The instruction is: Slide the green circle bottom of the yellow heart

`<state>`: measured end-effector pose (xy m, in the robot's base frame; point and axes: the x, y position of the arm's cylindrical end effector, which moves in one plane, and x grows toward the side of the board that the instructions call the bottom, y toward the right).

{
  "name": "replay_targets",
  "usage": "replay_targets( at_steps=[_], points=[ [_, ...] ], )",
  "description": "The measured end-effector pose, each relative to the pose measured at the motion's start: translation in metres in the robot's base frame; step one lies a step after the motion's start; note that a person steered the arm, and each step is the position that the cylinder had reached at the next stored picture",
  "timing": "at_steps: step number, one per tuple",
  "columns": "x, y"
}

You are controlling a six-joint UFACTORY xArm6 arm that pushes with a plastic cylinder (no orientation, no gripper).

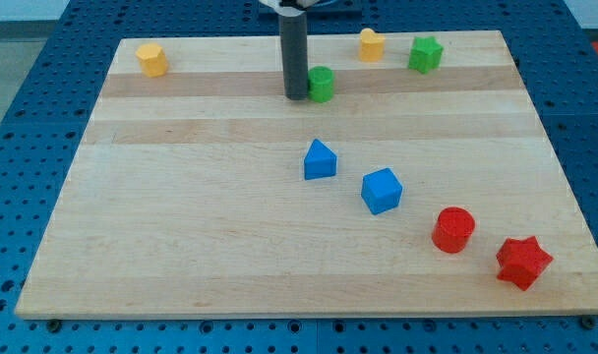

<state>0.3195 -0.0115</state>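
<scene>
The green circle [323, 84] sits near the view's top centre of the wooden board [181, 216]. The yellow heart [372, 44] lies up and to the right of it, at the top edge. My tip [296, 96] rests on the board directly against the green circle's left side. The rod rises straight up out of the view's top.
A green star [426, 54] is right of the yellow heart. A yellow hexagon [152, 59] is at top left. A blue triangular block [320, 159] and a blue cube [382, 191] are at centre. A red cylinder [453, 229] and a red star [523, 262] are at lower right.
</scene>
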Motion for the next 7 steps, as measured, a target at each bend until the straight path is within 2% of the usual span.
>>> replay_targets(
  at_steps=[2, 5, 7],
  points=[
    [-0.016, 0.060],
    [-0.073, 0.057],
    [-0.084, 0.057]
  ],
)
